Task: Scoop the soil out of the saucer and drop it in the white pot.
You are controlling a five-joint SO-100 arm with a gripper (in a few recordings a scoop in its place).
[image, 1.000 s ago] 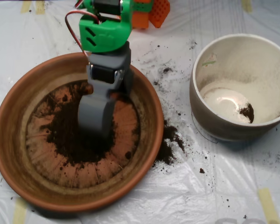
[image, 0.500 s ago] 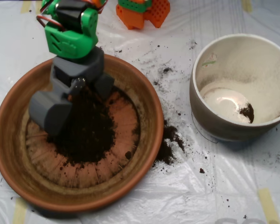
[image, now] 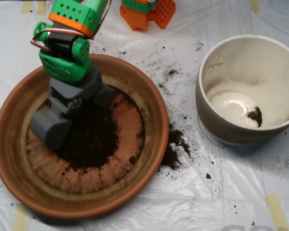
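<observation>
1. Grey and two-shelled, the claw (image: pixel 79 115) sits low inside the saucer (image: pixel 19 163), its halves spread apart: one shell rests on the left part of the saucer's base, the other at the upper edge of the soil heap, with soil between them.
2. A green joint block (image: pixel 65 60) and an orange-and-green arm segment (image: pixel 77 14) stand above the claw, over the saucer's upper-left rim.
3. The soil (image: pixel 94 144) is dark brown-black, loose and crumbly; most of it forms one heap at the middle of the saucer, with small crumbs scattered around it on the ridged base.
4. The saucer is a wide, shallow terracotta dish; radial ridges show on its base around the heap.
5. More soil has spilled onto the surface (image: pixel 149 211), in a spilled pile (image: pixel 176 147) touching the saucer's right rim and in specks beyond its upper right.
6. The white pot (image: pixel 207 115) stands well right of the saucer, cream-coloured with dusty inner walls; a small dark clump (image: pixel 255 116) lies on its pale bottom.
7. Orange parts (image: pixel 149 10) sit beyond the saucer's top edge.
</observation>
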